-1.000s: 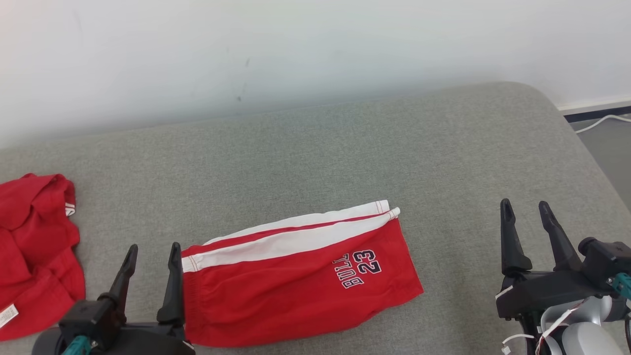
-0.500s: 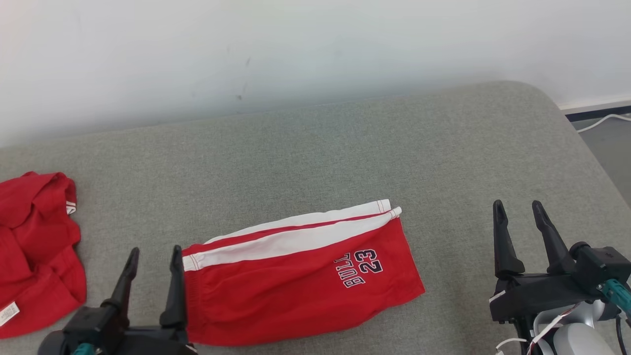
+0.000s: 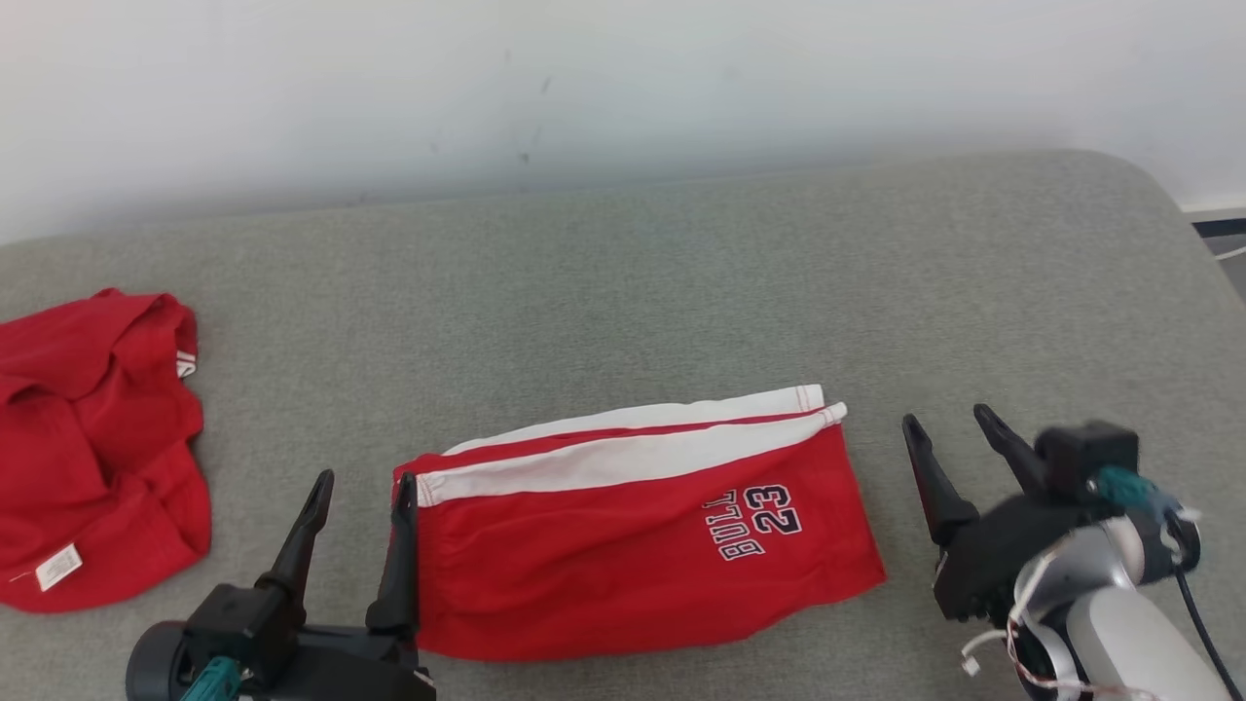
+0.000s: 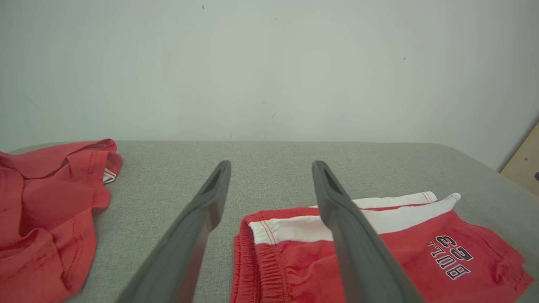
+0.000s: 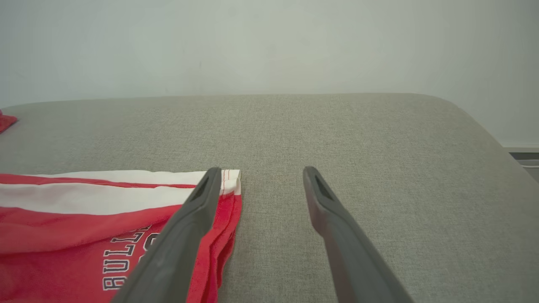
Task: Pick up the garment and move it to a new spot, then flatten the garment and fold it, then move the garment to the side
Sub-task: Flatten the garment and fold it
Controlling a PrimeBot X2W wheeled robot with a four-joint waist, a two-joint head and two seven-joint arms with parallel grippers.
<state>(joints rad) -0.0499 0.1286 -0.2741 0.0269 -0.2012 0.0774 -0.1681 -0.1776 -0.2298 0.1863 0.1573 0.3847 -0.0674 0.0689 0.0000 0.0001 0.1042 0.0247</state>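
The garment (image 3: 623, 545) is a pair of red shorts with white side stripes and a "BULLS 23" print, lying folded and flat on the grey padded surface (image 3: 623, 292). My left gripper (image 3: 365, 477) stands open at its waistband end, the right finger overlapping the waistband edge. In the left wrist view the garment (image 4: 286, 261) runs under the right finger of that gripper (image 4: 271, 165). My right gripper (image 3: 946, 417) is open just right of the hem end. In the right wrist view the garment (image 5: 84, 210) lies with its hem corner beneath the left finger of that gripper (image 5: 262, 169).
A second red garment (image 3: 97, 458) lies crumpled at the far left, also seen in the left wrist view (image 4: 42, 202). A white wall runs along the back. The surface rounds off at its right corner, with a cable (image 3: 1231, 253) on the floor beyond.
The head camera has turned, shifting the whole picture to the right. My right gripper has moved left, close to the garment's hem end. The left gripper stays by the waistband.
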